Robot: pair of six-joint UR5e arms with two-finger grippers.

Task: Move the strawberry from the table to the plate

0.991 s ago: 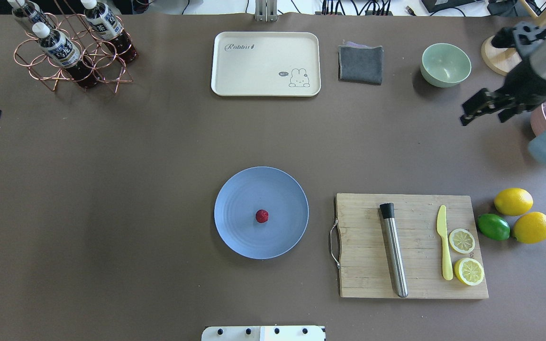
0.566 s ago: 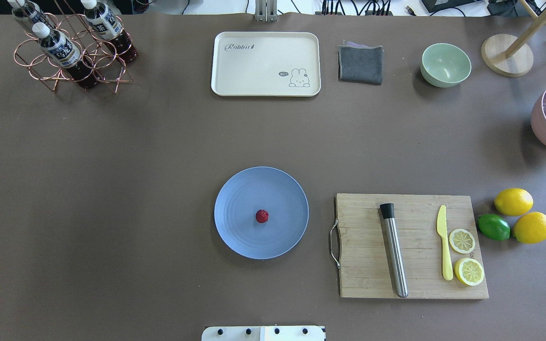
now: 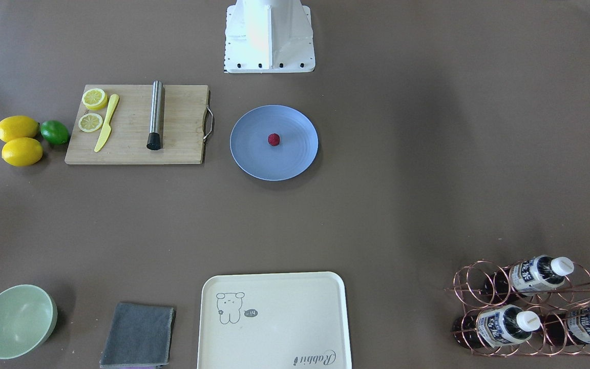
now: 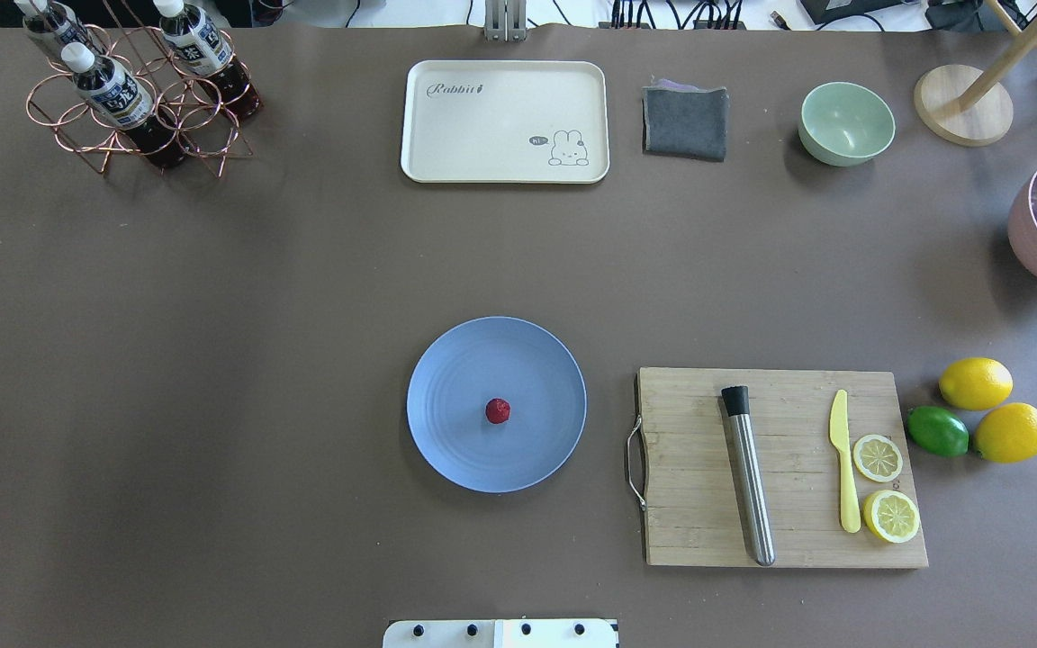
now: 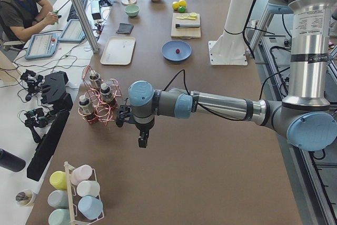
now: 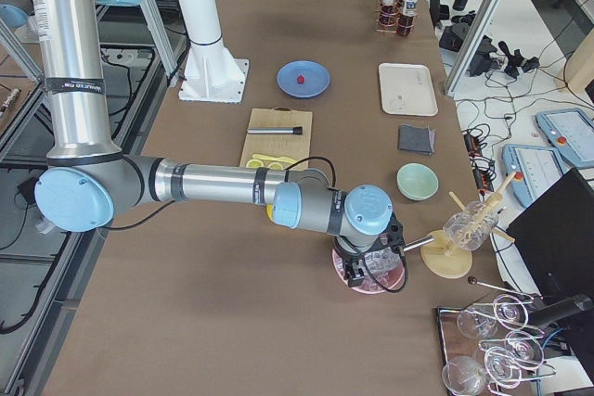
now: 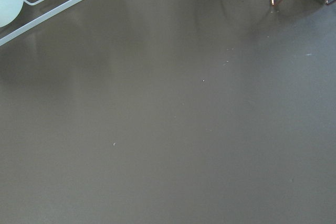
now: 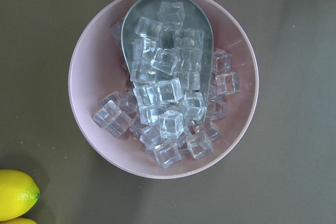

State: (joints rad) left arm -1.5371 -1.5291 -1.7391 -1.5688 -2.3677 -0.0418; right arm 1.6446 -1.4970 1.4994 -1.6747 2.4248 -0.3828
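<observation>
Red strawberry (image 4: 498, 411) on blue plate (image 4: 446, 387), well apart from both jaws, their opening impossible to tell

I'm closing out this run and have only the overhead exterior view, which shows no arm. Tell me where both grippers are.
Observer: The left gripper hangs over bare table near the copper bottle rack, as the exterior left view shows.
Operator: Now the right one.
Observer: The right gripper is above the pink bowl. Its wrist camera looks straight down on ice cubes and a metal scoop.
Operator: Report whether either is open.
Observer: I cannot tell. The grippers show only in the side views, and neither wrist view shows any fingers.
</observation>
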